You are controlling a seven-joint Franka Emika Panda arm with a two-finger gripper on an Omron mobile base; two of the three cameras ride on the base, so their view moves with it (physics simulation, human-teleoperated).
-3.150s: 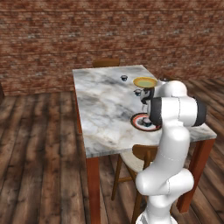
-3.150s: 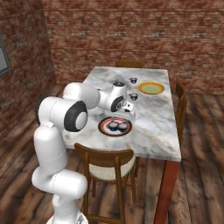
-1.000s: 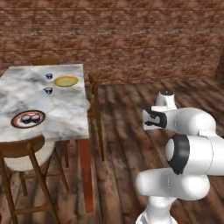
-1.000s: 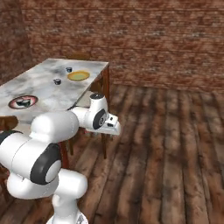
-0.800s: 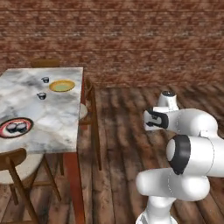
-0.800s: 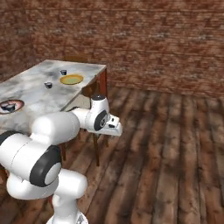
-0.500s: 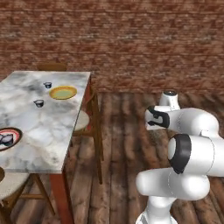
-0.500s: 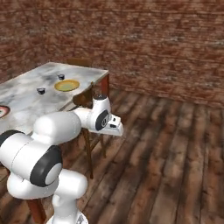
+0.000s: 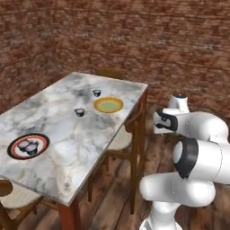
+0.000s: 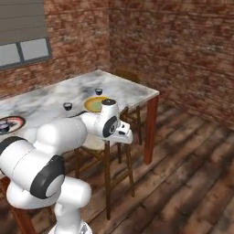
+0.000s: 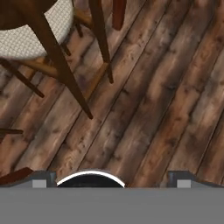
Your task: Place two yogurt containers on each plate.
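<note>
On the marble table a red-rimmed plate near the front left corner holds two yogurt containers. The yellow-orange plate lies bare toward the far right; it is also in the right base view. One yogurt container stands just left of it and another just behind it. My gripper hangs off the table's right side, over the wooden floor and next to a chair. In the hand view my gripper is open, holding nothing.
A wooden chair with a pale seat is tucked under the table's right side, close to my hand. Its seat and legs show in the hand view. Another chair stands at the far end, a third at the front left.
The whole picture has shifted as the base drove: the table now lies closer and more central. My arm keeps its folded pose, and nothing on the table has moved.
</note>
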